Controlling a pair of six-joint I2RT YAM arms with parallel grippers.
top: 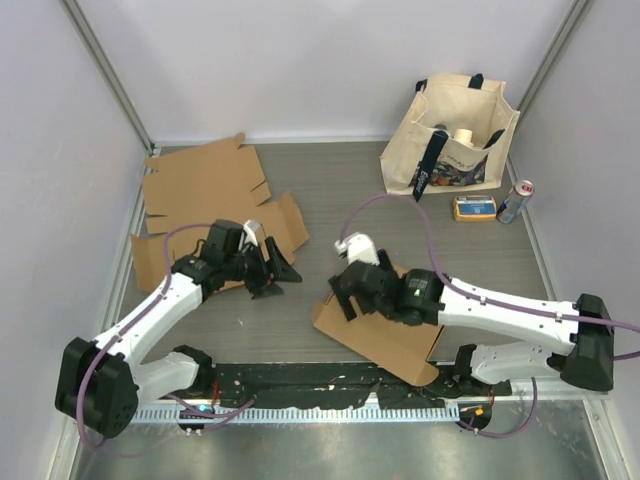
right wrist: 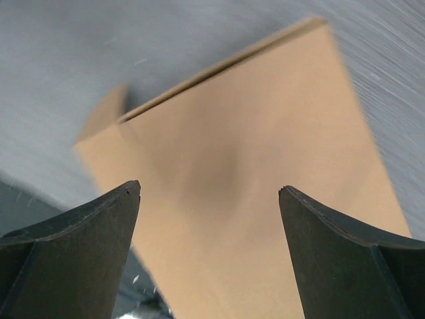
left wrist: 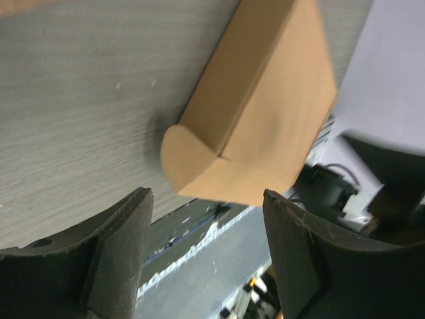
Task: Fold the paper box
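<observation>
While both arms reach out over the grey table (top: 330, 190), we find the paper box (top: 392, 348) lying near the front edge, right of centre, a brown piece resting flat with one corner pointing toward the arm bases. Our right gripper (top: 343, 300) hangs over the box's left end, and in the right wrist view its two dark fingers (right wrist: 80, 246) stand wide apart with nothing between them, the brown face of the box (right wrist: 259, 153) filling the space beyond; we cannot tell whether the fingertips touch the cardboard. Our left gripper (top: 280, 268) sits left of the box and clear of it, pointing toward it across a bare strip of table. From the left wrist camera we see its fingers (left wrist: 113, 252) likewise spread and holding nothing, and past them the box (left wrist: 265, 113) shows a creased edge and a rounded flap corner lying against the wood-grain surface. Behind the left arm, flat cardboard sheets (top: 205, 185) are spread over the far left part of the table, one of them running under that arm's forearm. At the far right stands a cream tote bag (top: 450, 135) with things inside, and just beside it, nearer to us, lie a small blue and orange packet (top: 474, 208) and an upright can (top: 515, 202).
</observation>
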